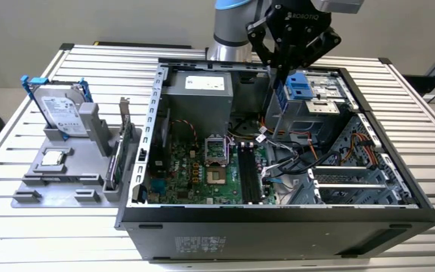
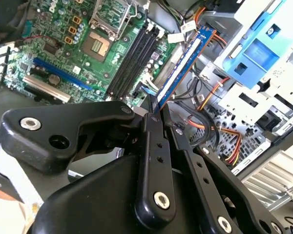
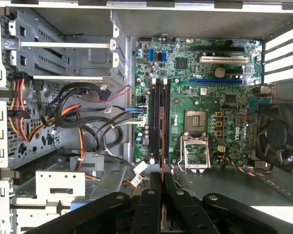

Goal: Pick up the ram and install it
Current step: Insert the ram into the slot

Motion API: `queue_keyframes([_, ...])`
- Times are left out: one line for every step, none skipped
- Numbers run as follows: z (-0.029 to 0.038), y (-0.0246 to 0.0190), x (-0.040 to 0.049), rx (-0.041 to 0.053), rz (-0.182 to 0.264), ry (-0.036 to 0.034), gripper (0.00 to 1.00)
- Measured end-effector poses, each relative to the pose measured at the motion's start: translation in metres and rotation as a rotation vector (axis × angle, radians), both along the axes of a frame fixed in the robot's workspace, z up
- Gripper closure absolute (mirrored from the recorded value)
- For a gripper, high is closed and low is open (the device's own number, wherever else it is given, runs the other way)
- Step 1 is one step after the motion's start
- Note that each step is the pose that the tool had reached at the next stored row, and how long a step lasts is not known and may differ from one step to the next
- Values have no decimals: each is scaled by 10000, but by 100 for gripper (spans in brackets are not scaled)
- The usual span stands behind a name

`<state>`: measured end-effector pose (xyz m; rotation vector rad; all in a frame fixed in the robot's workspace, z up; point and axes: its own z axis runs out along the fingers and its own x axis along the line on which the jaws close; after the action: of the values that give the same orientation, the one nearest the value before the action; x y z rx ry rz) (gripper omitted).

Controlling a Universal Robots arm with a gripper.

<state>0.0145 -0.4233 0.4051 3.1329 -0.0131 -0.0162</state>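
Observation:
My gripper (image 1: pixel 276 69) hangs over the far part of the open computer case (image 1: pixel 138 170), shut on the ram. The ram (image 2: pixel 183 66) is a long thin board with a white label strip, held by one end and reaching out from the fingertips (image 2: pixel 155 113) towards the motherboard. In the first wrist view the ram (image 3: pixel 162 141) shows edge-on as a thin line above the black memory slots (image 3: pixel 157 119), running the same way as they do. The memory slots (image 1: pixel 248 170) lie on the green motherboard (image 1: pixel 195 170), well below the gripper (image 3: pixel 162 179).
A blue drive caddy (image 1: pixel 299 85) and a metal drive cage (image 1: pixel 331 96) stand close beside the gripper. Loose cables (image 3: pixel 78 112) lie next to the slots. The power supply (image 1: pixel 202 90) stands in the case's far left corner. Outside the case, a grey stand (image 1: pixel 59 170) holds a hard drive (image 1: pixel 59 107) and a card (image 1: pixel 119 147).

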Motion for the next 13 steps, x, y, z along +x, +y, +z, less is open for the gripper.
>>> queue_keyframes([-1, 0, -1, 1, -1, 0, 100])
queue_keyframes([-2, 0, -1, 3, -2, -1, 100])
queue_keyframes([-4, 0, 0, 3, -1, 0, 100])
queue_keyframes([-10, 0, 0, 4, -1, -1, 100])
queue_keyframes([-15, 0, -1, 2, -1, -1, 100])
queue_keyframes([-21, 0, -1, 0, -1, 0, 100])
queue_keyframes([-28, 0, 0, 1, -1, -1, 100])
queue_keyframes([-34, 0, 0, 0, -1, 0, 100])
queue_keyframes([-40, 0, 0, 0, -1, 0, 100])
queue_keyframes([-45, 0, 0, 1, -1, 0, 100])
queue_keyframes([-50, 0, 0, 0, -1, 0, 100])
queue_keyframes([-55, 0, 0, 0, -1, 0, 100])
queue_keyframes([-61, 0, 0, 0, -1, 0, 100])
